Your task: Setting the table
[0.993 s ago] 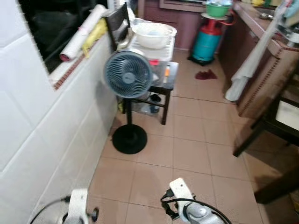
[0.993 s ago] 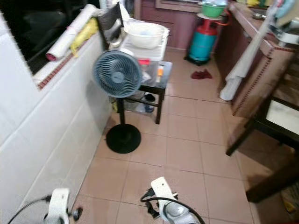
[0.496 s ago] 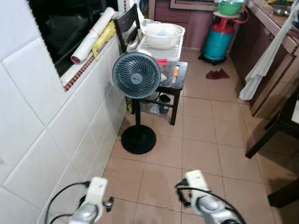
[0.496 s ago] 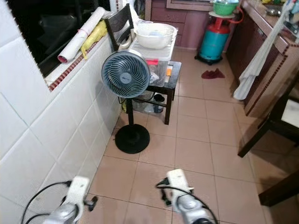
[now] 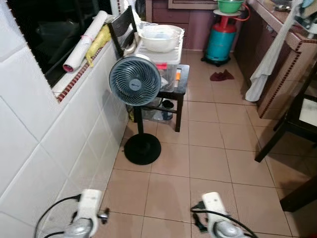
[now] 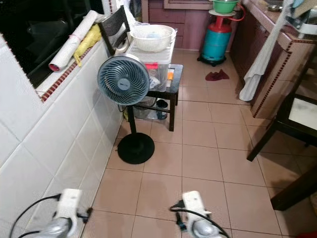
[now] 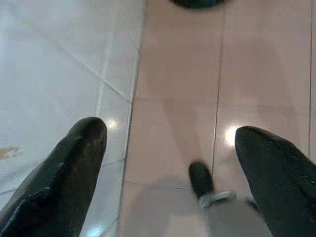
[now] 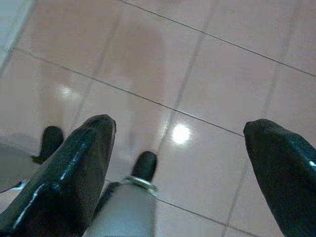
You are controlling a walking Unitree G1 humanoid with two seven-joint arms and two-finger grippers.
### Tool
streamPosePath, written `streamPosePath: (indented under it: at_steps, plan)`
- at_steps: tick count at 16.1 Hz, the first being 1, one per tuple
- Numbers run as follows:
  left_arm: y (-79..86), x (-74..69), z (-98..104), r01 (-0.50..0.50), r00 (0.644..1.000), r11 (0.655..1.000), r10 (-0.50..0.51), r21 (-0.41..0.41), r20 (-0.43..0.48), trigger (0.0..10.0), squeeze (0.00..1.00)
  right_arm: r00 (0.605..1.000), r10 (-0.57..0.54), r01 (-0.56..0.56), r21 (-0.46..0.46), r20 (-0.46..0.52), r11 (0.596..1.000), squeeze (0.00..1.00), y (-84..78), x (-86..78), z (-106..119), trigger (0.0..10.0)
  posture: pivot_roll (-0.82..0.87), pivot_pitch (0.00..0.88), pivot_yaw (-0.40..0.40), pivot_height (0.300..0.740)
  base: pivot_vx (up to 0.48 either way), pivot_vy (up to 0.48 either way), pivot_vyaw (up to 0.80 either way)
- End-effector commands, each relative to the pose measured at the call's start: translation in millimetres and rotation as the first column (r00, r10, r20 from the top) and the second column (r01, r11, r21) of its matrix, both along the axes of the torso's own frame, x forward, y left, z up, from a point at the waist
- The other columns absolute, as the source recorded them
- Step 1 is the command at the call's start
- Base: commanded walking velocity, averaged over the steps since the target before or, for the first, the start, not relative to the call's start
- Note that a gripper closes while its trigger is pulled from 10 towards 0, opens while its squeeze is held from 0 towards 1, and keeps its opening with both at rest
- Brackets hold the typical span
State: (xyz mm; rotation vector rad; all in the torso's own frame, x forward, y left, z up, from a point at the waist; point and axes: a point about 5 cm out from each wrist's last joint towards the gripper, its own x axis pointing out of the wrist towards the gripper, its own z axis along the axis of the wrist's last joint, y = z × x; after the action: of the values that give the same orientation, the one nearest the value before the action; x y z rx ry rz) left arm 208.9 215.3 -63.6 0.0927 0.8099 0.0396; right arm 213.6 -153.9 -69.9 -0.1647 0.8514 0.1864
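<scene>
A white bowl (image 5: 159, 37) rests on a clear plastic box on a black chair by the tiled wall. My left gripper (image 7: 170, 138) hangs open over the tiled floor with nothing between its fingers. My right gripper (image 8: 180, 128) is open too, above bare floor tiles. Both wrists, left (image 5: 86, 213) and right (image 5: 215, 225), sit low at the near edge of the head views. A dark wooden chair or table frame (image 5: 292, 124) stands at the right edge.
A grey standing fan (image 5: 134, 79) stands in front of the black chair. A teal gas cylinder (image 5: 220, 42) with a green bowl (image 5: 228, 6) is at the back. A wooden counter (image 5: 287, 64) with a hanging white cloth (image 5: 265, 64) lines the right. A red rag (image 5: 221, 75) lies on the floor.
The whole picture has shifted as the head camera moved. The fan, black chair and bowl stand as before, and both arms still hang low.
</scene>
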Motion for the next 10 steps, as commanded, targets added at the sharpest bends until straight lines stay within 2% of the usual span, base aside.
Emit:
streamPosePath:
  at_steps: [1, 3, 4, 5, 6, 8, 9, 10]
  plan:
    - [-1.2, 17.9, 14, 0.033, 0.991, 0.999, -0.030, -0.020, 0.133, 10.0, 0.00, 0.991, -0.020, 0.013, 0.053, 0.136, 0.999, 0.00, 3.0, 32.9, 23, 10.0, -0.06, 0.000, 0.019, 0.740, 0.000, 0.000, 0.00]
    - [-7.0, 31.7, 29, 0.107, 0.959, 0.994, -0.095, -0.031, 0.268, 10.0, 0.00, 0.959, -0.057, 0.025, 0.118, 0.277, 0.993, 0.00, 3.4, 60.6, 48, 10.0, -0.05, 0.000, 0.017, 0.740, 0.000, 0.000, 0.00]
    - [-6.3, 35.2, 34, 0.094, 0.946, 0.994, -0.070, -0.060, 0.318, 10.0, 0.00, 0.932, -0.068, 0.021, 0.135, 0.355, 0.991, 0.00, 2.8, 71.0, 60, 10.0, -0.06, 0.000, 0.015, 0.740, 0.000, 0.000, 0.00]
    - [-6.7, 40.9, 46, 0.107, 0.908, 0.992, -0.068, -0.073, 0.414, 10.0, 0.00, 0.884, -0.120, 0.019, 0.221, 0.452, 0.975, 0.00, 2.5, 80.9, 77, 10.0, -0.06, 0.000, 0.014, 0.740, 0.000, 0.000, 0.00]
    - [-5.4, 43.1, 51, 0.101, 0.891, 0.992, -0.055, -0.079, 0.450, 10.0, 0.00, 0.857, -0.111, -0.006, 0.224, 0.503, 0.975, 0.00, 1.7, 83.3, 86, 10.0, -0.07, 0.000, 0.018, 0.740, 0.000, 0.000, 0.00]
    - [-6.3, 45.7, 63, 0.141, 0.845, 0.988, -0.091, -0.056, 0.527, 10.0, 0.00, 0.800, -0.073, -0.032, 0.165, 0.595, 0.986, 0.00, -4.2, 84.3, 101, 10.0, -0.08, 0.000, 0.025, 0.740, 0.000, 0.000, 0.00]
    - [-6.3, 44.5, 66, 0.152, 0.826, 0.988, -0.108, -0.035, 0.553, 10.0, 0.00, 0.790, -0.072, -0.032, 0.157, 0.608, 0.987, 0.00, -7.8, 83.6, 105, 10.0, -0.08, 0.000, 0.025, 0.740, 0.000, 0.000, 0.00]
    - [-5.3, 36.8, 68, 0.174, 0.808, 0.985, -0.133, -0.017, 0.573, 10.0, 0.00, 0.788, -0.106, -0.033, 0.214, 0.606, 0.976, 0.00, -17.3, 80.3, 114, 10.0, -0.08, 0.000, 0.025, 0.740, 0.000, 0.000, 0.00]
